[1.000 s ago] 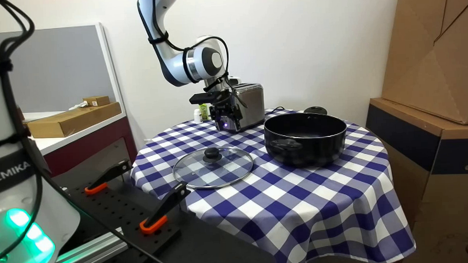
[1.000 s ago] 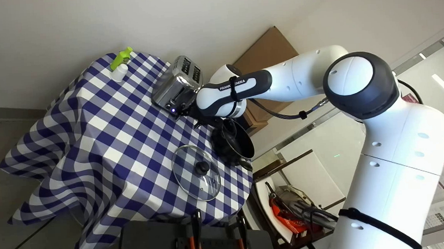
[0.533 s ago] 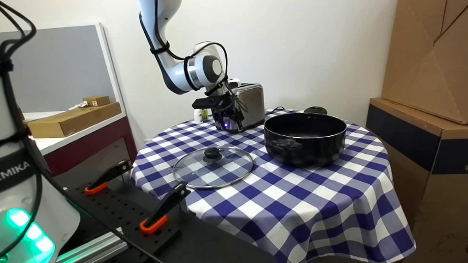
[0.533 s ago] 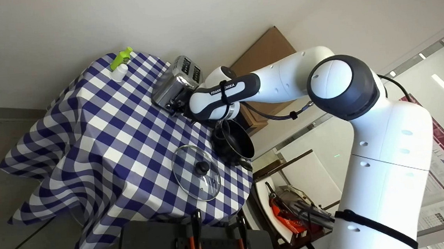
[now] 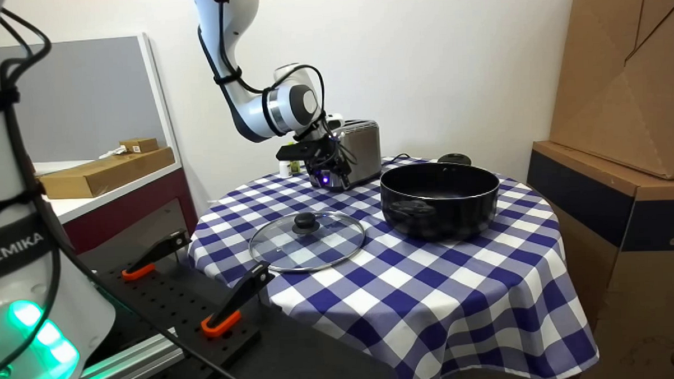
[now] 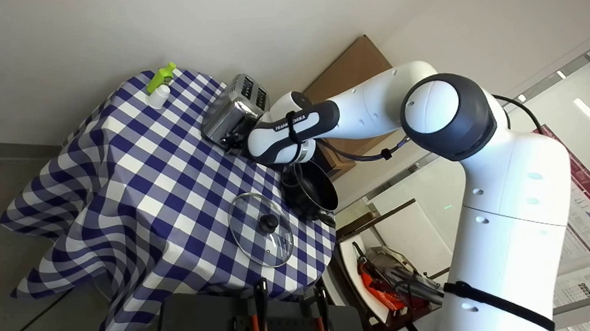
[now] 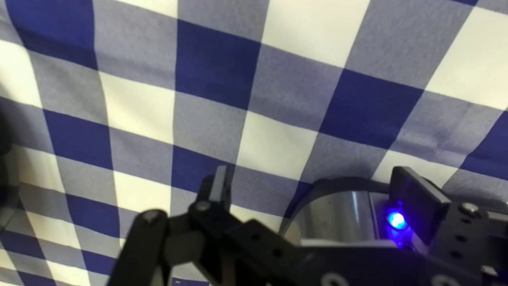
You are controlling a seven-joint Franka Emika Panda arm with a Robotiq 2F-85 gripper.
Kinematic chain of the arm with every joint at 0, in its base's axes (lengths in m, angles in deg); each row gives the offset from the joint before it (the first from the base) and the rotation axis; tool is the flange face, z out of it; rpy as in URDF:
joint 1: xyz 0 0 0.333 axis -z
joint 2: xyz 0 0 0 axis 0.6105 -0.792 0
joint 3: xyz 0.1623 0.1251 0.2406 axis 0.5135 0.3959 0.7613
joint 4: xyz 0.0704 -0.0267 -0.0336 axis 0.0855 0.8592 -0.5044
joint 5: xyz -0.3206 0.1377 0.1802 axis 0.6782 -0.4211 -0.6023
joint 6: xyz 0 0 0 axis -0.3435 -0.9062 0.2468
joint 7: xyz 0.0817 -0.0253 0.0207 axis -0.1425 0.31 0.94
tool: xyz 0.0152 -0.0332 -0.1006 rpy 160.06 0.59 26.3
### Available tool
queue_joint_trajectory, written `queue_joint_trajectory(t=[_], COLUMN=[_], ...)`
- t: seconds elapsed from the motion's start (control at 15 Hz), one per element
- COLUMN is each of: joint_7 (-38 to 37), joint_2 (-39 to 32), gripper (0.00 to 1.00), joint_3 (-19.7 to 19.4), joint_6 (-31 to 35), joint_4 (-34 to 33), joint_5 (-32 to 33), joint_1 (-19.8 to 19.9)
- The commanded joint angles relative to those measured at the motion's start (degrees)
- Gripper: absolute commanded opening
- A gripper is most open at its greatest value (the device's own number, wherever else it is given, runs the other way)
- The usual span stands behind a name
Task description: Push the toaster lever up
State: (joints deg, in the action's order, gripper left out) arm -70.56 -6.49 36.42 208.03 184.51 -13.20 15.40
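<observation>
The silver toaster [image 5: 363, 149] stands at the back of the table in both exterior views, and it shows from above in an exterior view [image 6: 229, 110]. In the wrist view, part of its end face [image 7: 337, 214] with a lit blue light [image 7: 397, 220] shows between my fingers. My gripper [image 7: 313, 176] is open, with its fingers wide apart and nothing seen held. One finger is close in front of the lit panel; whether it touches cannot be told. In an exterior view my gripper [image 5: 330, 181] is low at the toaster's near end. The lever is hidden.
A black pot [image 5: 441, 202] stands beside the toaster on the checkered table [image 5: 407, 282]. A glass lid [image 5: 307, 241] lies nearer the robot. A white bottle [image 6: 159, 96] and a green item [image 6: 161, 77] stand behind. The wall is close behind the toaster.
My arm has moved about level at the toaster's end, mostly in the first half second, and shifted slightly since. In an exterior view it moved left, covering the toaster's light. The toaster has not moved.
</observation>
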Motion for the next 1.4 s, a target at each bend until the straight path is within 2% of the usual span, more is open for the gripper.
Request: queue_joint_trajectory(t=[0.0, 0.47, 0.6, 0.73, 0.87, 1.07, 1.33], joint_7=[-0.2, 0.3, 1.7, 4.6, 8.5, 12.8, 13.7], joint_2=[0.1, -0.3, 0.5, 3.0, 6.9, 12.2, 20.8], gripper=[1.00, 1.00, 1.00, 1.00, 1.00, 1.00, 1.00], joint_3=[-3.8, -9.3, -8.4, -4.2, 2.2, 9.3, 12.3], joint_6=[3.5, 10.5, 10.5, 6.6, -1.4, -12.8, -24.5], joint_4=[1.3, 4.6, 5.6, 6.3, 7.0, 8.2, 12.1], joint_5=[-1.4, -4.2, -6.0, -7.1, -7.1, -7.7, -7.7], joint_1=[-3.7, -9.9, -9.6, -6.1, -0.2, 7.3, 11.8])
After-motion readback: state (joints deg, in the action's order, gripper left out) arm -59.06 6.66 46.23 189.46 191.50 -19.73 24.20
